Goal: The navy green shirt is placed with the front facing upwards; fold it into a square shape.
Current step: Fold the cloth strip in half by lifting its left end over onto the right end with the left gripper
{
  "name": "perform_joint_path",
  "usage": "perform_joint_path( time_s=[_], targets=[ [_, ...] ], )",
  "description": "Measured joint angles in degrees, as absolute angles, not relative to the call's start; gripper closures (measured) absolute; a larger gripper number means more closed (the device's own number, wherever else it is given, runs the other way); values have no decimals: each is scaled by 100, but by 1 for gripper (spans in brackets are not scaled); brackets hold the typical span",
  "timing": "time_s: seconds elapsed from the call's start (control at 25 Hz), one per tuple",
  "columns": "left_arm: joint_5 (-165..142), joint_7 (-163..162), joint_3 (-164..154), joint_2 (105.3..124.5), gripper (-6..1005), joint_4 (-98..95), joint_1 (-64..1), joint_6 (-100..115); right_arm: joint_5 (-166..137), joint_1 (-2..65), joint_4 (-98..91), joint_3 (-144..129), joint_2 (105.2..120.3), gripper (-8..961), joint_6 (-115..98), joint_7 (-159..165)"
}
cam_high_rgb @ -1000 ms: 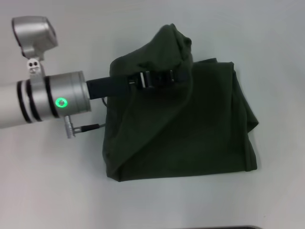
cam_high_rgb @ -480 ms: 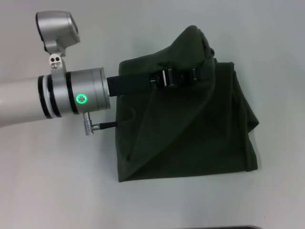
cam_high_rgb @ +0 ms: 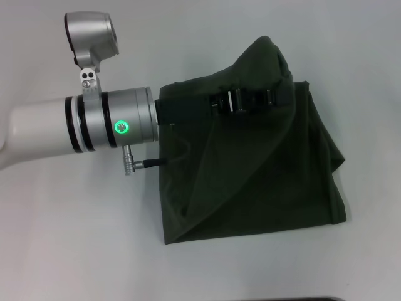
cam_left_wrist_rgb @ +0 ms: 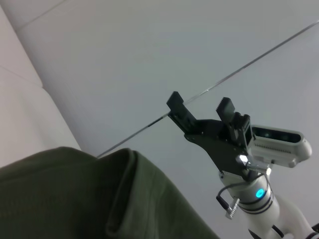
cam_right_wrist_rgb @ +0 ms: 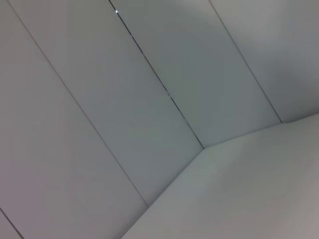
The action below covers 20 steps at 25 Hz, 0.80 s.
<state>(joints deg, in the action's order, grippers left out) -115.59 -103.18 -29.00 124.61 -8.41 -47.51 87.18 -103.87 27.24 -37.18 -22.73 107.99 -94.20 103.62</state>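
The navy green shirt (cam_high_rgb: 263, 169) lay on the pale table (cam_high_rgb: 75, 238), already folded down to a thick, roughly rectangular bundle with its plain side up, so no lettering or collar could be seen. The left gripper (cam_high_rgb: 276, 95) reached in from the robot's left across the far part of the bundle, and the near-left layer of cloth rose from the bundle's near-left corner in a slanting sheet up to a peak at the gripper, where the fingers looked clamped on the raised fold of fabric. In the left wrist view, bunched green cloth filled the near corner, which fitted a grip on the shirt. That same view showed the right gripper (cam_left_wrist_rgb: 202, 110) well apart, raised in the air with its two fingers spread and nothing between them; it was outside the head view and seemed idle. The step in hand looked like a late fold, carrying the left half over toward the right edge to close the bundle into a square. By that reading the task was well along, with only this fold and perhaps some tidying left. The next move would call for bringing the lifted edge across until it lined up with the right edge, lowering it flat before letting go, and taking care that the lower layers did not drag or bunch under the pull
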Motion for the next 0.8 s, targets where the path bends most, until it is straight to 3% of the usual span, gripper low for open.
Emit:
perform_joint_path(
  time_s=[0.56,0.8],
  targets=[
    [-11512,-10249,-3062,12462,864,-787,-4709,8792,-10392,2738,-3718,-2266,10810,47,-9422,10362],
    [-11453,-10246,-3056,12455,617,-860,-4657,8880,-10393,2738,-3718,-2277,10809,46,-9421,10367]
  ],
)
